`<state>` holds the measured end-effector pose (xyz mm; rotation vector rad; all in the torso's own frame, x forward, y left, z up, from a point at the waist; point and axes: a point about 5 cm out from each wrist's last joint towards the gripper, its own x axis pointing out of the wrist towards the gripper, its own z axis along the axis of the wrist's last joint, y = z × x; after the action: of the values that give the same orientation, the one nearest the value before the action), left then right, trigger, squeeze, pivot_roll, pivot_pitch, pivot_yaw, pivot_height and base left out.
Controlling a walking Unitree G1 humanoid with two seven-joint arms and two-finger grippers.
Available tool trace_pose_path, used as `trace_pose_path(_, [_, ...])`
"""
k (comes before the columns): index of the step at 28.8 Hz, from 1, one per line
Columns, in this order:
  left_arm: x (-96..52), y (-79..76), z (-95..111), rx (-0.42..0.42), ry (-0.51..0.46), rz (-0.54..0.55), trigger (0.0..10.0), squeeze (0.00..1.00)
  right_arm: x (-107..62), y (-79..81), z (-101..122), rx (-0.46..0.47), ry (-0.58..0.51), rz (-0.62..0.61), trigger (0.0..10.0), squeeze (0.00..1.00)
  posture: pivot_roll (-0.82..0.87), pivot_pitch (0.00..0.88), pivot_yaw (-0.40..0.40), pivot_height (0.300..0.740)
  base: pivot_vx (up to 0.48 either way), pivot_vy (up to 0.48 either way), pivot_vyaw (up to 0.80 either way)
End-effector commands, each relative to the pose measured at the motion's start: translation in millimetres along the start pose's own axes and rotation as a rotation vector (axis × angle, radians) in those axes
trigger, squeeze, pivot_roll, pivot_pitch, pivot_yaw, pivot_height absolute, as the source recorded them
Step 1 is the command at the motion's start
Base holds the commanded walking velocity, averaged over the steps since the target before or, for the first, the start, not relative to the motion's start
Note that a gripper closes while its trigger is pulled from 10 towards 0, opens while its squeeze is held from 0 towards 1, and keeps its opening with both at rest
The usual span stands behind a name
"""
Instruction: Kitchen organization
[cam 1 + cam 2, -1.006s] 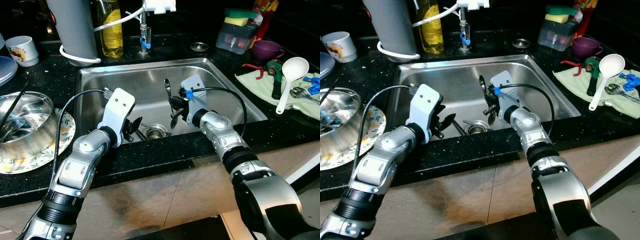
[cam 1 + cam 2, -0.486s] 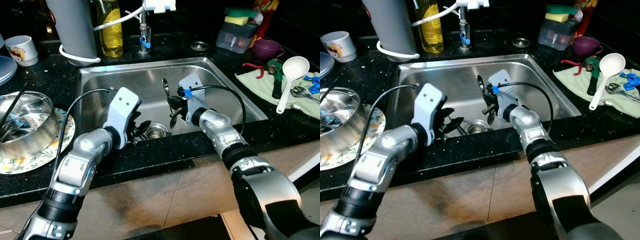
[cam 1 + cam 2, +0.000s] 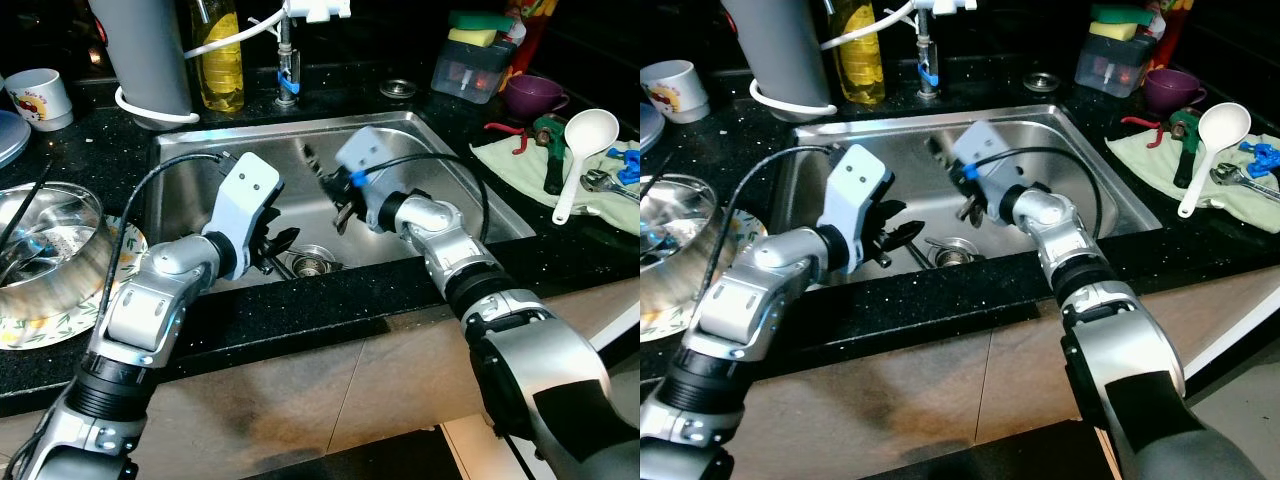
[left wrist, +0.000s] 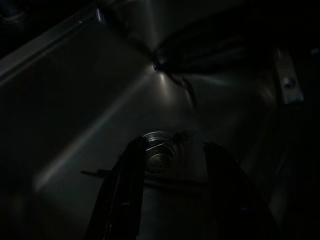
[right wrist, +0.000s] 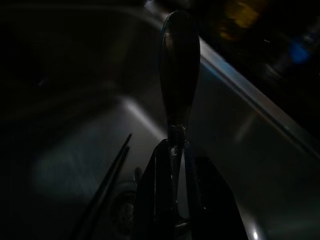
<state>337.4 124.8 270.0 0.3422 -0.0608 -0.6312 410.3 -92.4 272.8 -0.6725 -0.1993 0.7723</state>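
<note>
Right wrist view shows the right claw (image 5: pixel 172 165) pinched shut on the neck of a dark, smooth utensil (image 5: pixel 179 70) — a spoon by its rounded, glossy head, though the gloom leaves the exact kind uncertain — whose long axis runs straight out from the fingertips, in line with the claw itself. From the head camera the same piece stands over the middle of the stainless sink (image 3: pixel 470 190), its head tilted up and toward the back wall, held clear of the basin floor. Below it, two thin, dark, straight sticks (image 5: pixel 102 187) lie on the brushed steel, slanting toward the round ribbed drain (image 3: pixel 312 262); they look like chopsticks, slender and hard to pinch flat off the metal. The left claw (image 3: pixel 275 248) hangs just beside that drain with its black fingers (image 4: pixel 125 185) parted, the drain lying between them in its own wrist view, and a thin stick crossing just ahead of the tips — so the left arm is plainly the nearer one to what remains in the basin. For the held utensil, the likely resting place is out on the speckled black table: the pale green cloth (image 3: pixel 500 160) to the robot's right, where a white ladle (image 3: pixel 578 152) and some tools already lie, sits on the right arm's own side.
</note>
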Motion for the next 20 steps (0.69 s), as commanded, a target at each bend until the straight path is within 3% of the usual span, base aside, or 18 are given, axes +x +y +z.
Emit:
trace_pose_path(1, [-0.6,1.6,-4.8,-0.001,0.04,-0.01,10.0,0.0,0.8,1.6,1.8,-0.07,0.023,0.058,10.0,0.0,-0.02,0.183,-0.011,0.74,0.0,0.0,0.0])
trace_pose_path(10, [-3.7,-0.2,-11.3,0.039,0.085,-0.03,10.0,0.0,-2.2,1.1,-7.0,-0.208,0.143,0.107,10.0,0.0,-0.02,0.174,-0.016,0.74,0.0,0.0,0.0])
trace_pose_path(18, [-5.4,-6.3,-15.1,0.044,0.112,-0.078,10.0,0.0,-6.2,1.4,-14.6,-0.23,0.186,0.131,10.0,0.0,-0.03,0.175,-0.017,0.74,0.0,0.0,0.0])
trace_pose_path(19, [-5.7,-6.4,-15.4,0.044,0.114,-0.079,10.0,0.0,-6.6,0.4,-14.9,-0.229,0.19,0.126,10.0,0.38,-0.03,0.175,-0.017,0.74,0.0,0.0,0.0])
trace_pose_path(20, [-5.9,-6.3,-15.5,0.045,0.115,-0.08,10.0,0.0,-6.9,-0.2,-15.1,-0.228,0.193,0.123,10.0,0.38,-0.03,0.175,-0.017,0.74,0.0,0.0,0.0])
